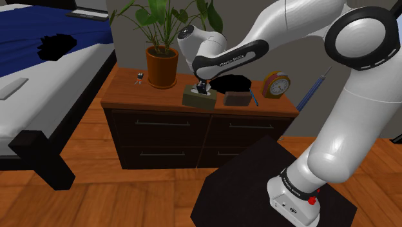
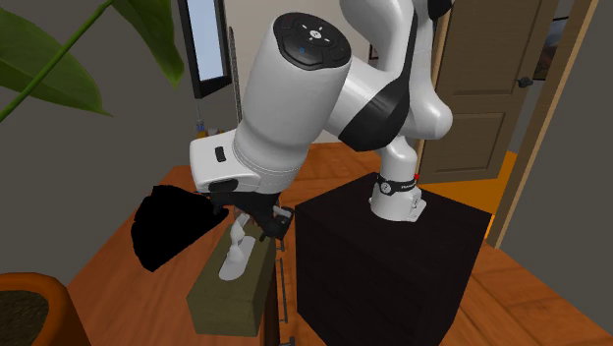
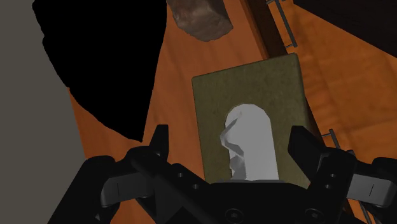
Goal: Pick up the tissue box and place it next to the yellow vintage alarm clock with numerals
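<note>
My gripper point(image 3: 230, 145) hangs just over the tissue box point(image 3: 251, 95) with its fingers spread wide. One is on each side of the box's short width, and they have hold of nothing. I cannot tell whether either finger touches the box walls yet.

The olive box sits on the dresser point(image 1: 125, 95) near the middle of its front edge, between the plant pot point(image 1: 162, 66) and a brown block point(image 1: 237, 98). The alarm clock point(image 1: 277, 85) stands well apart, towards the end of the top beyond the block.

The box's long axis runs roughly along the dresser's front edge, and my fingers are set across it. Its opening faces straight up, with a pale tissue point(image 3: 249, 143) standing out of the slot between my fingers.

I judge the box light and mostly hollow, with thin walls that would buckle under a hard squeeze. The tissue is soft and would simply pull out, so it is no handle. I would grip the two long side walls low down, near the middle of their length, and close gently.
</note>
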